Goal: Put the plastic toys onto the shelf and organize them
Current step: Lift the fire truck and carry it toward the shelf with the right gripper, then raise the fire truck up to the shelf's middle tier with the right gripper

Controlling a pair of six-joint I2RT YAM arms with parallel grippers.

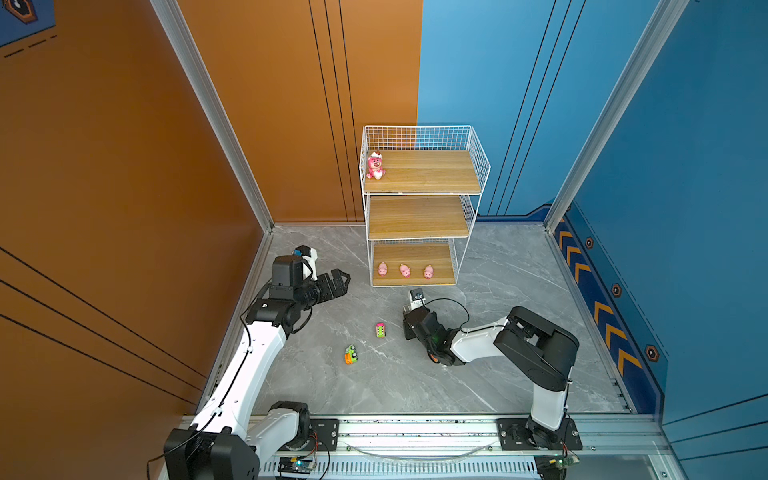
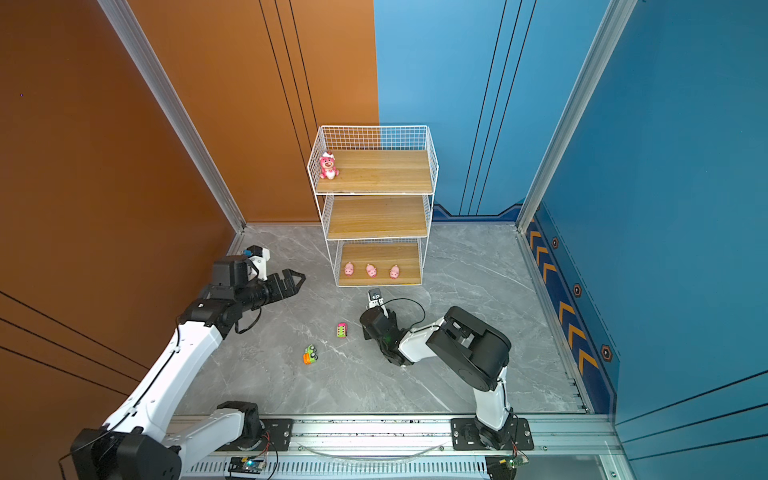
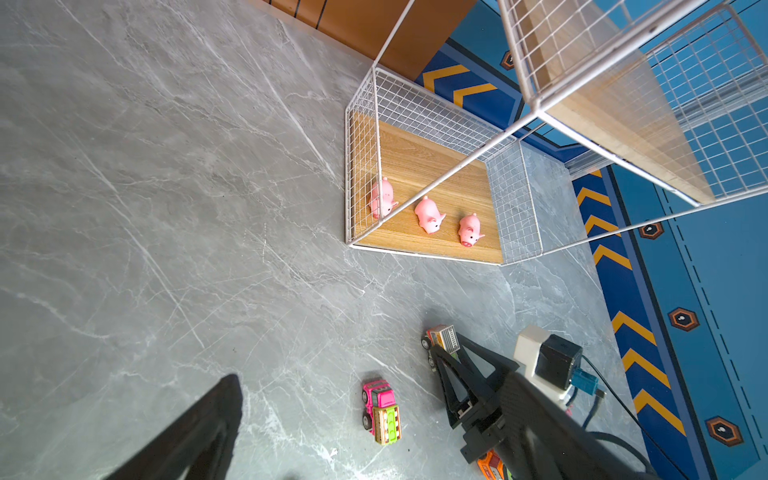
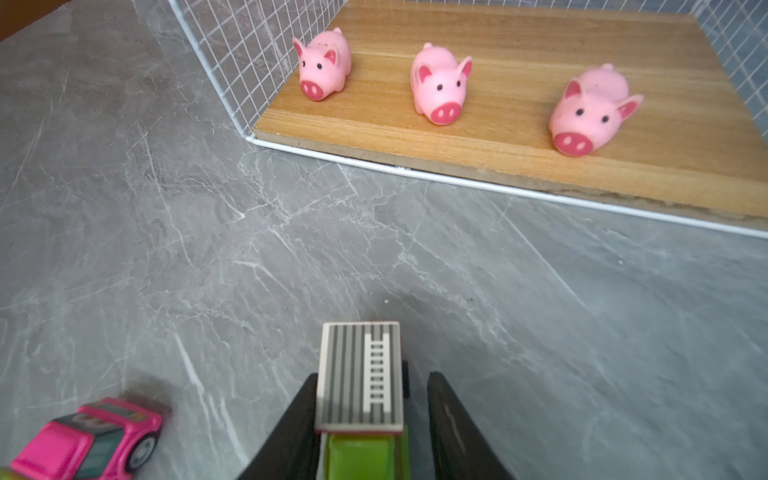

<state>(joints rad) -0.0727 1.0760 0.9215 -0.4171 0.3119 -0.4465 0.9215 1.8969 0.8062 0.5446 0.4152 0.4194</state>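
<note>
The white wire shelf [image 1: 422, 193] stands at the back. A pink bear [image 1: 375, 165] sits on its top board and three pink pigs [image 1: 405, 270] line its bottom board. A pink and green truck [image 1: 380, 331] and a green and orange vehicle [image 1: 351, 355] lie on the floor. My right gripper [image 4: 374, 376] is low on the floor with its fingers either side of a grey-roofed, green-cabbed truck [image 4: 360, 374]. One finger touches the truck and a narrow gap shows at the other. My left gripper [image 1: 340, 279] hovers wide open and empty, left of the shelf.
The grey marble floor [image 1: 519, 291] is bounded by orange and blue walls and a metal rail [image 1: 415, 432] at the front. The shelf's middle board [image 1: 417, 216] is bare. A pink vehicle [image 4: 91, 440] lies close beside my right gripper.
</note>
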